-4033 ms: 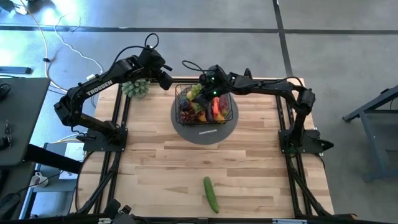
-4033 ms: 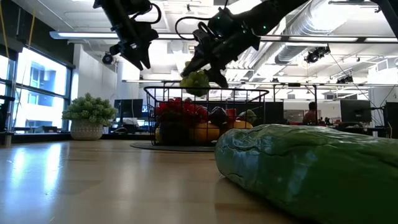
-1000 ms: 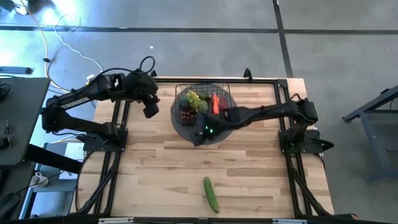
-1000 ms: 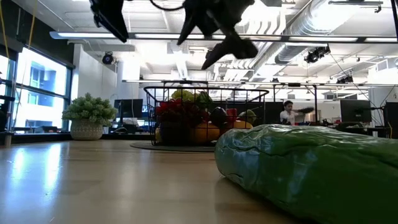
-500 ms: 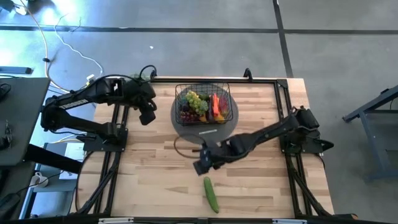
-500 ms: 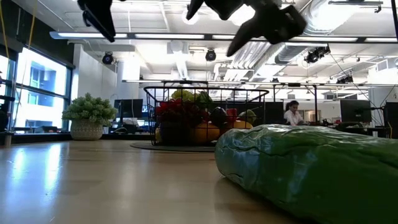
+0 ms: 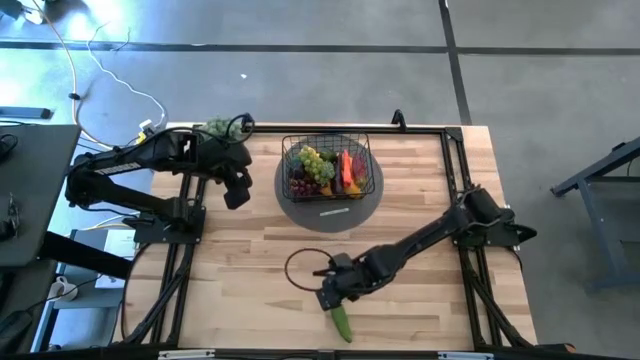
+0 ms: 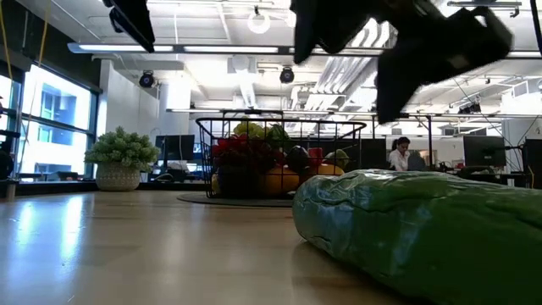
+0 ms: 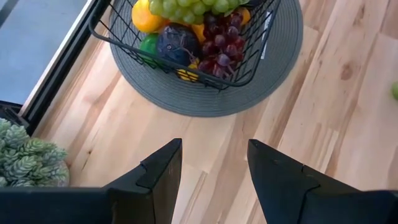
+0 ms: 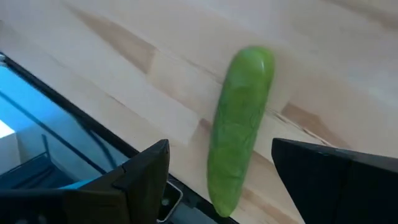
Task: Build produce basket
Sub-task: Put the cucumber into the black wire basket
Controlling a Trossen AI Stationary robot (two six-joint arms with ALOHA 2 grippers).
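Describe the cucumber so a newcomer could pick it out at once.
Start at the wooden table and go to its near edge, away from the basket on the grey mat. The cucumber lies alone there, under the open right gripper: the only produce outside the basket.

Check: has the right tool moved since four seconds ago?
Yes. The right tool, open, has swung from above the basket toward the table's near edge and now hangs over the cucumber.

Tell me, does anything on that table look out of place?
Yes, the cucumber. It lies alone near the table's front edge, far from the basket that holds the other fruit on its grey mat. The right gripper hangs open just above it. The left gripper waits beside the basket.
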